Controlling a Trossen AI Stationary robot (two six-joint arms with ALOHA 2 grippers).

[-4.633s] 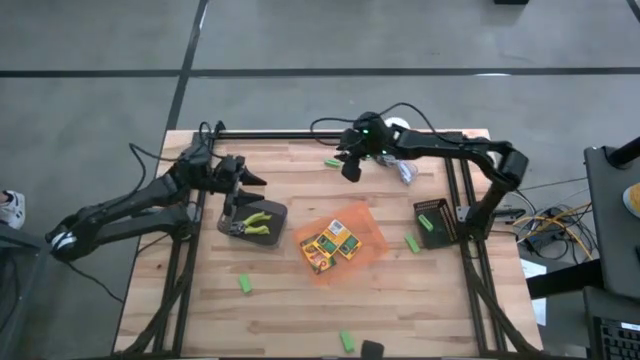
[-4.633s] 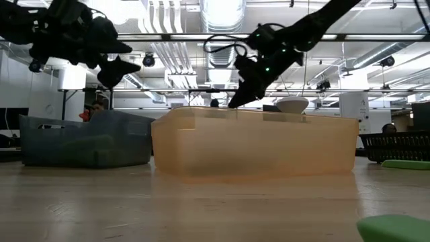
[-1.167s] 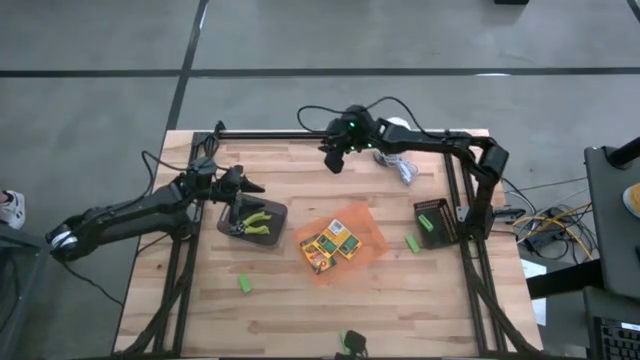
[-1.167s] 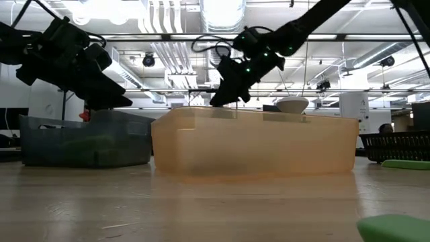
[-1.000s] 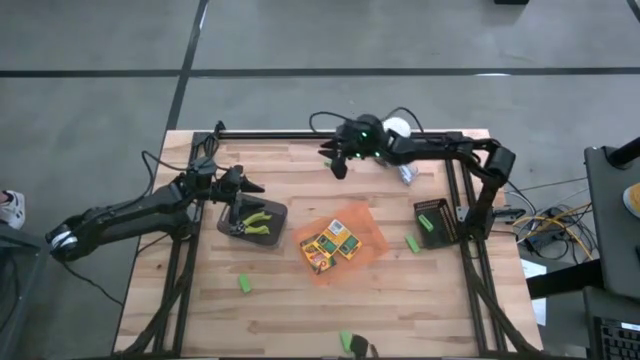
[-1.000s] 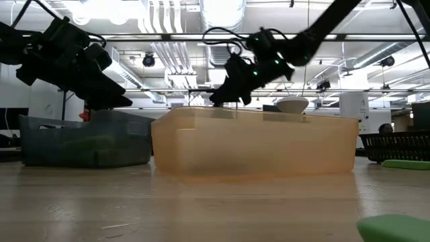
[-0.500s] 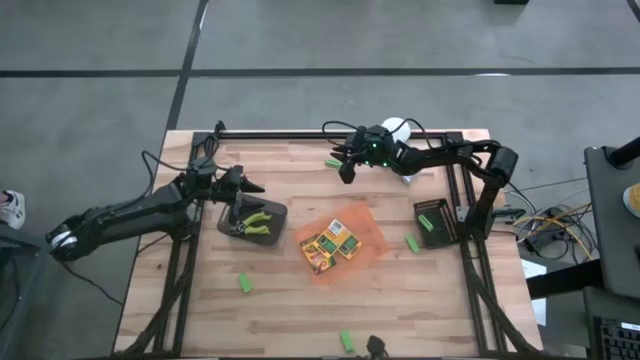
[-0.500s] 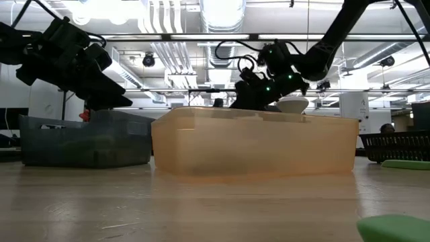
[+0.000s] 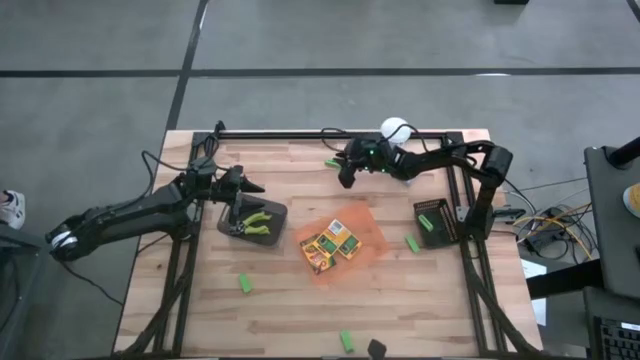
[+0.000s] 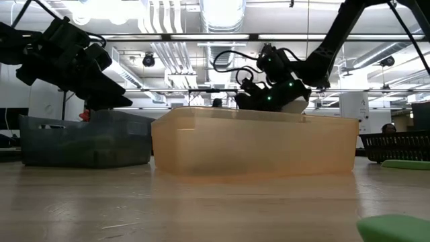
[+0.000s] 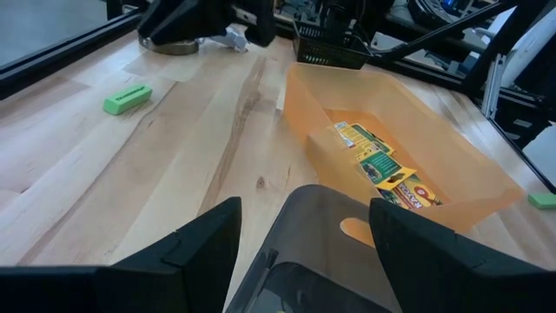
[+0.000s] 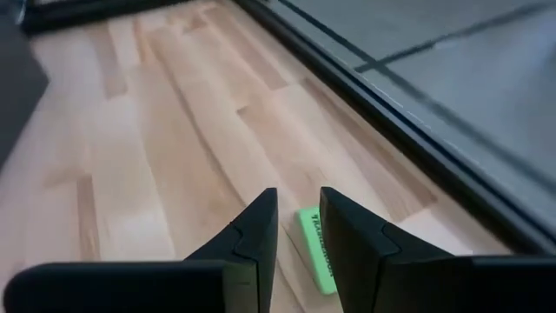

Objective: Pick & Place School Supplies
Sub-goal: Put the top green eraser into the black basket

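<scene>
High view showed the right gripper (image 9: 346, 177) had swung down beside a green eraser (image 9: 331, 163) near the table's far edge, fingers narrowly apart and empty, ready to grasp. Left gripper (image 9: 244, 186) stayed wide open above the grey bin (image 9: 276, 228).

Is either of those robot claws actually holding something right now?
No. The left gripper hangs open and empty; the right gripper is only lined up on a green piece.
</scene>
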